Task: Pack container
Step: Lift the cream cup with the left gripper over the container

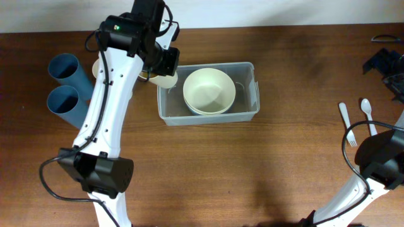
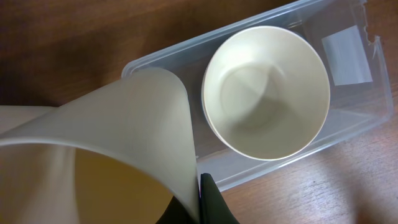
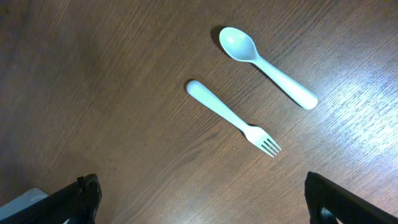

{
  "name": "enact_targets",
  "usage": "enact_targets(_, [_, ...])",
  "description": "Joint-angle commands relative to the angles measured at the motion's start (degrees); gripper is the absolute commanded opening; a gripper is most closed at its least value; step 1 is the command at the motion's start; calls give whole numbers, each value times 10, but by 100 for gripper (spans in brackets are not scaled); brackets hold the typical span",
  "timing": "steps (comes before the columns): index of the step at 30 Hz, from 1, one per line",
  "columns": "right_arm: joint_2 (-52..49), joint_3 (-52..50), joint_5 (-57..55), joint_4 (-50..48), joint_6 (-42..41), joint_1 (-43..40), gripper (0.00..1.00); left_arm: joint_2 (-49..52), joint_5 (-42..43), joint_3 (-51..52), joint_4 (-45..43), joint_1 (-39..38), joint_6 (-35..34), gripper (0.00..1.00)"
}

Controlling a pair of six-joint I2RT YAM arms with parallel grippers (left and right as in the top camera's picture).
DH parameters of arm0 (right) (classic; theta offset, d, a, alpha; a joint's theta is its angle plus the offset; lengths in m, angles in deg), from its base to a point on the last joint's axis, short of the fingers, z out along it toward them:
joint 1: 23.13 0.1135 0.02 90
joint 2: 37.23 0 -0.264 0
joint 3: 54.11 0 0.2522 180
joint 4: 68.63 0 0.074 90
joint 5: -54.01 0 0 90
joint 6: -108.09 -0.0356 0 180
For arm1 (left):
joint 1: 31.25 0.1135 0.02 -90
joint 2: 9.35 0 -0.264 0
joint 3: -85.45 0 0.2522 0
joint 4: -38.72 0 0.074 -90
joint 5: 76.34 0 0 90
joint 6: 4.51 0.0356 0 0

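Ok so, starting at the right edge of the overhead shot: the right gripper [image 3: 214,200] has its fingers [image 3: 81,199] spread about as wide as they go, with nothing between them but bare wooden table [image 1: 252,170]. Just past it, a white plastic fork [image 3: 233,118] and a white plastic spoon [image 3: 267,65] lie side by side on the wood. They're close but not touching, and the heads are at opposite ends.

Over at the left edge, about mid-height, there's a blue cup [image 1: 63,101] with a second blue cup [image 1: 63,66] right above it in the frame, both showing their openings.

Further up, in the upper centre, is the clear plastic container [image 1: 249,113], sitting flat on the table. A cream bowl [image 1: 209,90] sits inside it, roughly in the middle.

The left gripper [image 1: 163,63] is at the container's left end, clamped tight on the thin wall of a cream cup [image 2: 137,118]. One black finger [image 2: 214,202] presses the wall from outside. The cup overlaps the container's left rim, but I can't tell if they actually touch.
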Motion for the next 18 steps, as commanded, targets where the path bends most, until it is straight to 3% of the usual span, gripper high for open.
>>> enact_targets(1, [0,-4,-3,-1,-5,1,99,-6,9,-10,-3,-3,-6,2])
enact_targets(18, [0,-4,-3,-1,-5,1,99,-2,14,-10,-5,-15,-6,2])
